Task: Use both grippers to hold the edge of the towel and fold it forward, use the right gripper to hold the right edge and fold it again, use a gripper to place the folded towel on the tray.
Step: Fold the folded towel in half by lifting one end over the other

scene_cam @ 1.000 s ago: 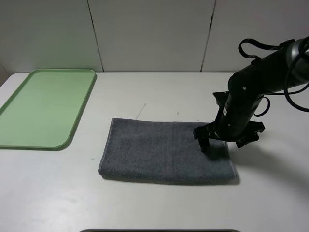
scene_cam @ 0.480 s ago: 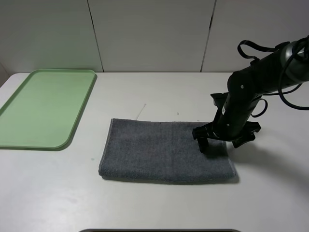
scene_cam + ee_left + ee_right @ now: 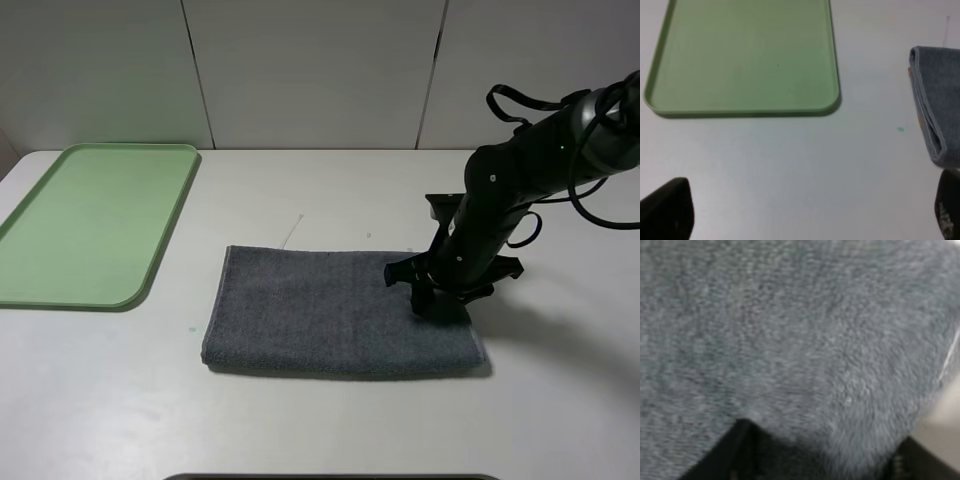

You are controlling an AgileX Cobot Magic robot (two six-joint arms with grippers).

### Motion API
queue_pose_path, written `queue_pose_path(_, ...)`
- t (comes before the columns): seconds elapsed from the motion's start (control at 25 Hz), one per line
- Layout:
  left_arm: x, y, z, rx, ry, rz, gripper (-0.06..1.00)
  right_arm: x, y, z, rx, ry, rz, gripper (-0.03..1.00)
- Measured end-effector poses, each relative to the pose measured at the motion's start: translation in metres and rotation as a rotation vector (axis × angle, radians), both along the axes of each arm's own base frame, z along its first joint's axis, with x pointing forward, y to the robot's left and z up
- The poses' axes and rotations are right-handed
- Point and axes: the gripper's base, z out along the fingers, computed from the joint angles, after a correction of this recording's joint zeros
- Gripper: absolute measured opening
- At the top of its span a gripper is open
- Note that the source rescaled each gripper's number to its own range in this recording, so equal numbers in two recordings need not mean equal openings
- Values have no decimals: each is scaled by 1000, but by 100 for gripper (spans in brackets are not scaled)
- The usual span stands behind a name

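Room check: the right fingers (image 3: pixel 428 302) are pressed down on the right end of the towel (image 3: pixel 320 310), with cloth packed tight under and between them. To their left it's flat towel, then bare worktop (image 3: pixel 300 420), then the green tray (image 3: pixel 90 225) well apart with only a low rim. Behind them the right arm (image 3: pixel 520 170) blocks the way. The left fingers (image 3: pixel 670 212) are spread wide over bare worktop. The towel's folded end is near one of them and the tray is ahead, with open worktop between.
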Motion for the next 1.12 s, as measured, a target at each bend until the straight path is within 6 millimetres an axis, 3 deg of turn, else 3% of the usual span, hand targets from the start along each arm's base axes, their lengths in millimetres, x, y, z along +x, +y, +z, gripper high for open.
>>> queue_pose_path(0.2, 0, 0, 0, 0, 0, 0, 97, 1, 3, 0, 21, -8, 7, 11)
queue_pose_path(0.44, 0, 0, 0, 0, 0, 0, 97, 1, 3, 1, 12, -10, 57, 11)
queue_pose_path(0.72, 0, 0, 0, 0, 0, 0, 97, 11, -1, 18, -81, -18, 189, 11)
queue_pose_path(1.12, 0, 0, 0, 0, 0, 0, 97, 54, -8, 76, -327, -170, 389, 11)
